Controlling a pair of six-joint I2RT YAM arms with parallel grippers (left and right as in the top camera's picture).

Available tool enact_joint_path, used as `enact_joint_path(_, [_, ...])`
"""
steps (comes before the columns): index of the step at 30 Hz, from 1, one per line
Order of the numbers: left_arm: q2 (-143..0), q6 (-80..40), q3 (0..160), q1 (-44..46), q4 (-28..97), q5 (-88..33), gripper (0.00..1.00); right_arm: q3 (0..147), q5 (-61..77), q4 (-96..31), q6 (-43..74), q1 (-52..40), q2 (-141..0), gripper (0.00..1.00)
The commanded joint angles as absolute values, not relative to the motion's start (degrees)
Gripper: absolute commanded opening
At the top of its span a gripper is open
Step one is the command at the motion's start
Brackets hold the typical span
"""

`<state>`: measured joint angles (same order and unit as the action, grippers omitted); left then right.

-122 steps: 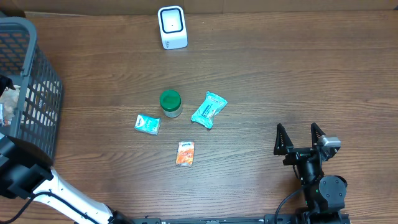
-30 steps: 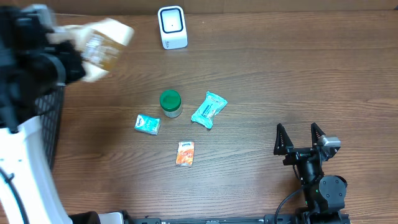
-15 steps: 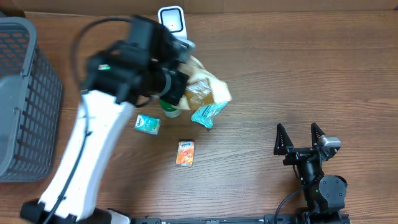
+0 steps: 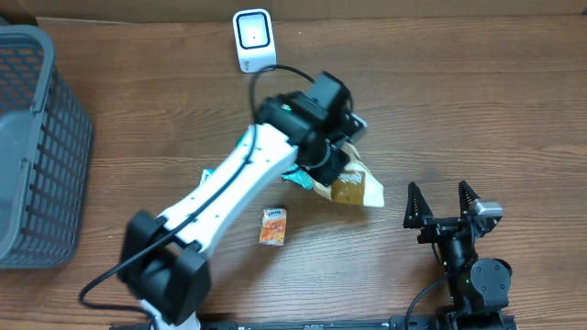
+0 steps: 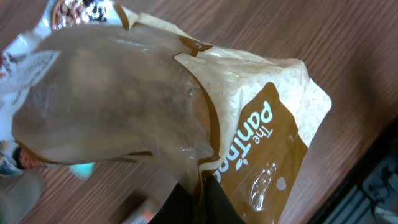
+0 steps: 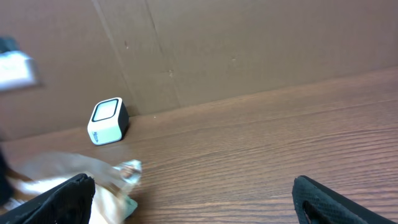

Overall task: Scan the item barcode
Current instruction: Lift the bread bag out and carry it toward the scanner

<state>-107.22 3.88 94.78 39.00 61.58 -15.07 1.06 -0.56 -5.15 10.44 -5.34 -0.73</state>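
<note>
Brown-and-cream snack bag (image 4: 348, 189) apparently pinched in left gripper (image 5: 194, 202), right gripper (image 4: 437, 194) spread wide

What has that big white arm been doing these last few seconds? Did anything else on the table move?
The left gripper brought a tan and brown bag from the basket and swung it rightward across the table. It now grips the bag, jaws shut, near the middle. The right gripper stayed open in its place, and the scanner and the orange packet have not moved.
</note>
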Motion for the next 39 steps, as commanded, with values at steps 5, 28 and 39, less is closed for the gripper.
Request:
enact_joint_path(5, [-113.30,7.75,93.91,43.09,57.43,-16.43,0.04,0.47,-0.73,-4.80,9.98,-5.54,-0.16,1.00])
enact_joint_path(28, [-113.40,-0.19,98.43,39.81,68.07,-16.14,0.76,0.47,-0.75,-4.80,9.98,-5.54,-0.16,1.00])
enact_joint_path(39, [-113.14,-15.55,100.01,35.27,66.78,-18.04,0.51,0.47,-0.75,-4.80,9.98,-5.54,-0.16,1.00])
